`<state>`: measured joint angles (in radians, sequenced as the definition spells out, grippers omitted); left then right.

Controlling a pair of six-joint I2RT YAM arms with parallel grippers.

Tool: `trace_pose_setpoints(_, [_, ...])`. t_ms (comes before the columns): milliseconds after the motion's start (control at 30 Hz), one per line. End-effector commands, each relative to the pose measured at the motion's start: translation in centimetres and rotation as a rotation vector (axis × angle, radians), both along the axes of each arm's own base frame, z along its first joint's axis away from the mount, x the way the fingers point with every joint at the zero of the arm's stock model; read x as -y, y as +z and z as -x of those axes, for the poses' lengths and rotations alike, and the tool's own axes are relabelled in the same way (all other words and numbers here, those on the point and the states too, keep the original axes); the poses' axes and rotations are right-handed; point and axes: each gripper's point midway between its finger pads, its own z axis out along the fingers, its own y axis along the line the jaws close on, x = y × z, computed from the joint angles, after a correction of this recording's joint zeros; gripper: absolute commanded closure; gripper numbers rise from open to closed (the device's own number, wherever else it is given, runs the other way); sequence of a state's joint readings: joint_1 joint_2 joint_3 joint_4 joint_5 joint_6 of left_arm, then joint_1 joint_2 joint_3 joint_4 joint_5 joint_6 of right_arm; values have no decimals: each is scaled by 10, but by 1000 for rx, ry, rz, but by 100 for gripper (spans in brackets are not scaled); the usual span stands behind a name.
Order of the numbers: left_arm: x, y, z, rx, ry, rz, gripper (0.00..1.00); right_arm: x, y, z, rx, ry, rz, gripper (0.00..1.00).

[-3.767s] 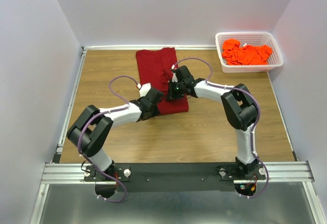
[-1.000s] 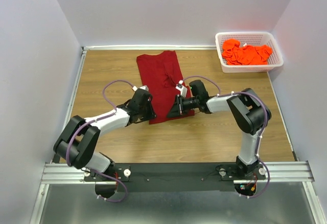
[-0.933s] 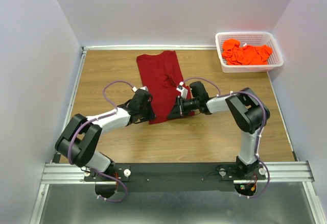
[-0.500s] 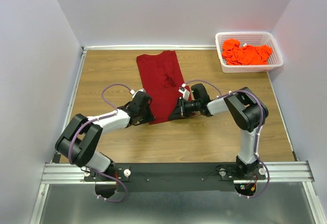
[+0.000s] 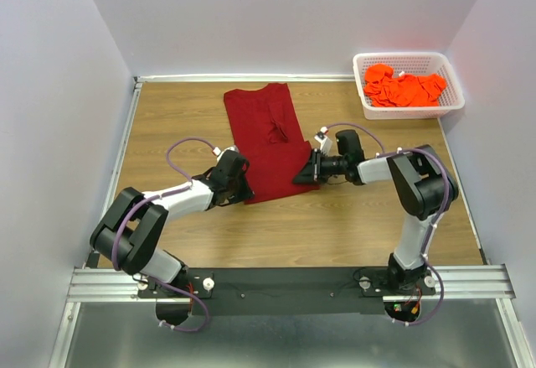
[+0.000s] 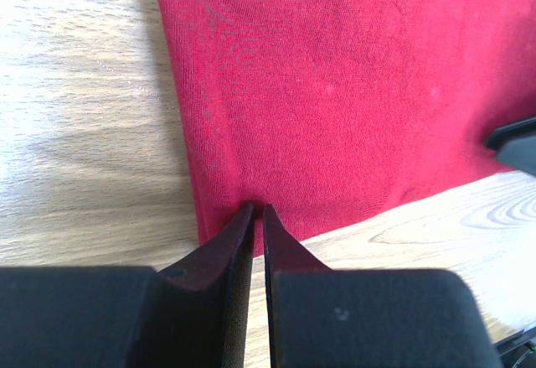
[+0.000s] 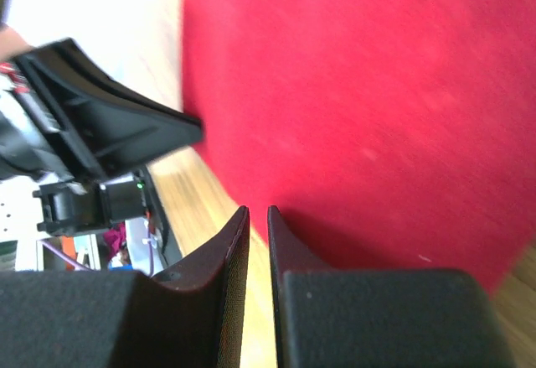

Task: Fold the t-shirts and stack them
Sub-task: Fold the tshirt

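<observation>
A maroon t-shirt (image 5: 268, 137) lies on the wooden table as a long strip, its near end spread wider. My left gripper (image 5: 245, 192) is at the near left corner. In the left wrist view the left gripper (image 6: 258, 210) is shut, its tips pinching the hem of the maroon t-shirt (image 6: 335, 91). My right gripper (image 5: 303, 175) is at the near right corner. In the right wrist view the right gripper (image 7: 258, 210) is shut on the edge of the maroon t-shirt (image 7: 377, 91). Several orange t-shirts (image 5: 404, 88) lie crumpled in the basket.
The white mesh basket (image 5: 410, 111) stands at the far right corner of the table. White walls enclose the table on three sides. A metal rail (image 5: 117, 158) runs along the left edge. Bare wood (image 5: 352, 225) lies between the shirt and the arm bases.
My right gripper has moved to the right, sliding over the shirt toward its near right corner. The left gripper has stayed at the near left corner.
</observation>
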<state>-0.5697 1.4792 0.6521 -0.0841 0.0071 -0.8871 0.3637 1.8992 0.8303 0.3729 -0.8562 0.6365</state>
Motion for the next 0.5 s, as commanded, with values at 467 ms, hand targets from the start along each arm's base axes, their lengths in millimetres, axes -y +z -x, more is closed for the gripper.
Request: trace_pose_setpoints(467, [-42,-24,23,-75,78,-133,83,49,-18,14,-84,-115,2,79])
